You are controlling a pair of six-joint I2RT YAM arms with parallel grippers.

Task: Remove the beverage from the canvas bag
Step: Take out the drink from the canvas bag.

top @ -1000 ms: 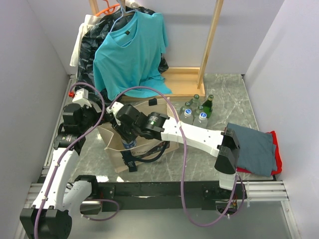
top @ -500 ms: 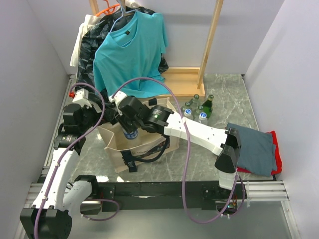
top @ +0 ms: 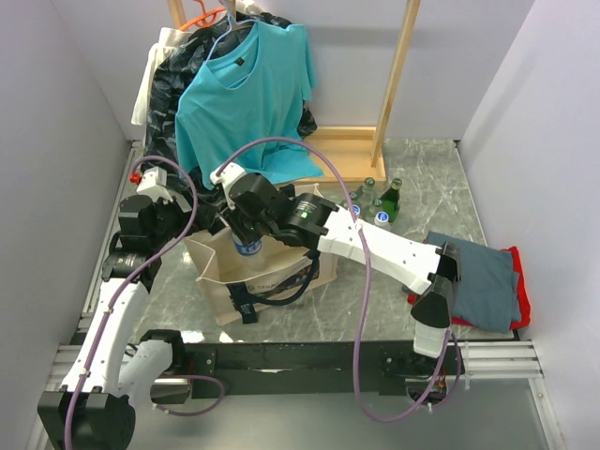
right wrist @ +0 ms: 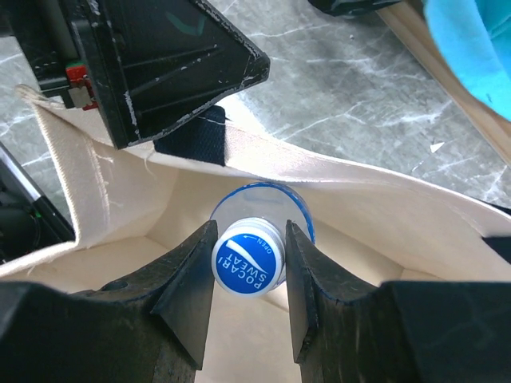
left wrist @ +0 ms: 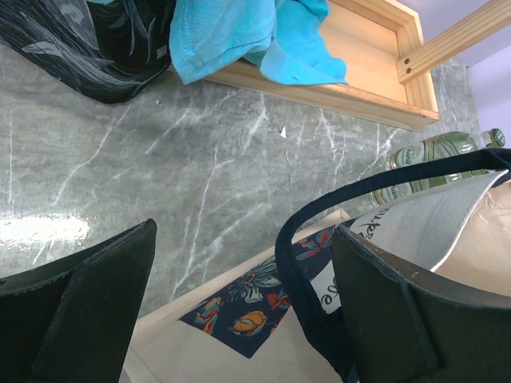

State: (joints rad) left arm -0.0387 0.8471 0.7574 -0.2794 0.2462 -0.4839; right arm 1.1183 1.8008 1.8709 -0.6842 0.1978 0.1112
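The canvas bag (top: 225,281) is a beige tote with black straps and a dark flowered print (left wrist: 243,307), standing upright in front of the left arm. My right gripper (top: 246,234) hangs over its open mouth, shut on the blue-and-white cap of the beverage (right wrist: 247,263), a clear bottle with a blue label (top: 247,247). The bottle hangs upright, its body still inside the bag's walls (right wrist: 359,199). My left gripper (left wrist: 243,231) is open at the bag's far rim, and a black strap (left wrist: 291,239) runs beside its right finger. One of its fingers (right wrist: 168,56) shows above the rim.
Several bottles (top: 375,206) stand right of the bag. A teal T-shirt (top: 248,89) and a black plastic bag (top: 173,84) hang on a wooden rack (top: 394,84) at the back. Folded grey and red cloth (top: 478,281) lies at the right edge.
My right gripper has risen and shifted toward the back with the bottle in it, bringing the bottle up to the bag's mouth. The left arm has stayed put.
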